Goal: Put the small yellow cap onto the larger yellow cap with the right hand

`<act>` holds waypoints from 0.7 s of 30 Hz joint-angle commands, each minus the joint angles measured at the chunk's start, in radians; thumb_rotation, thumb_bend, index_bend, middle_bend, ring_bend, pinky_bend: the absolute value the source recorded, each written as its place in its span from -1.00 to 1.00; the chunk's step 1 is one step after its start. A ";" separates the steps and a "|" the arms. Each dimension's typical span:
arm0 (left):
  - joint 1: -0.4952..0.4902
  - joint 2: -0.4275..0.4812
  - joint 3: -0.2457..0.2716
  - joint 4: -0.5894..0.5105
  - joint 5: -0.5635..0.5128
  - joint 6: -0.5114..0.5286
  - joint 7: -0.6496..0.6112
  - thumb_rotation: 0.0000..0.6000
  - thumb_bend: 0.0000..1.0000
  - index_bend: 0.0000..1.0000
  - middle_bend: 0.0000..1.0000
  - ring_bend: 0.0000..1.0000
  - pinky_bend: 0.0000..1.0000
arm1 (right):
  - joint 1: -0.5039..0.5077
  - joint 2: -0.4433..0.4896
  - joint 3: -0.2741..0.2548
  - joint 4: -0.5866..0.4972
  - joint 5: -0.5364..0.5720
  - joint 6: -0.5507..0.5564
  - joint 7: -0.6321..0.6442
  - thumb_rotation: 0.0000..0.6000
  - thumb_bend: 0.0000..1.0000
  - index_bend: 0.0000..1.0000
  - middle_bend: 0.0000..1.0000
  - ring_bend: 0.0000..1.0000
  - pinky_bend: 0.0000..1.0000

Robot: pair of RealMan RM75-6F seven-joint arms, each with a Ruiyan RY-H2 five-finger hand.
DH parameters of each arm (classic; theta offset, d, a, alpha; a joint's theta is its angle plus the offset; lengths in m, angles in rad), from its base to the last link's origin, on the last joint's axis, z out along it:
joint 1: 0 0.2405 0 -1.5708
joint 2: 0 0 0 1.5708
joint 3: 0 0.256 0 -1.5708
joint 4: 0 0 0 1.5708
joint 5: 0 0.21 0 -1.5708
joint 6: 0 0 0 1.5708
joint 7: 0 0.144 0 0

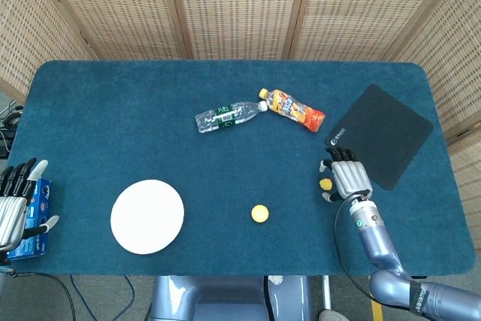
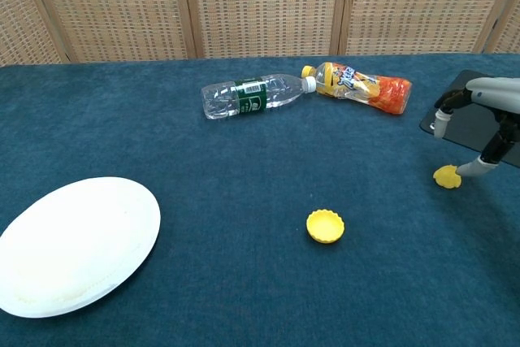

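Note:
The small yellow cap [image 1: 325,183] [image 2: 446,175] lies on the blue table just left of the black mat. My right hand [image 1: 348,178] [image 2: 486,123] hangs right beside it, fingers apart and holding nothing; in the chest view one fingertip [image 2: 470,169] sits at the cap's right edge. The larger yellow cap [image 1: 259,213] [image 2: 325,226] lies open side up, further left and nearer the front edge. My left hand [image 1: 15,204] rests with fingers spread at the table's front left corner, seen only in the head view.
A white plate [image 1: 147,216] [image 2: 73,245] lies front left. A clear water bottle [image 1: 229,116] and an orange drink bottle [image 1: 293,109] lie at mid-table. A black mat [image 1: 379,135] sits at the right. A blue packet [image 1: 35,216] lies by the left hand.

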 commanded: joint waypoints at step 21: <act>-0.005 -0.002 0.009 -0.002 0.011 -0.009 0.000 1.00 -0.68 -1.00 -1.00 -1.00 -1.00 | 0.046 -0.094 -0.037 0.142 0.106 -0.029 -0.027 1.00 -0.66 -0.20 -0.80 -1.00 -0.85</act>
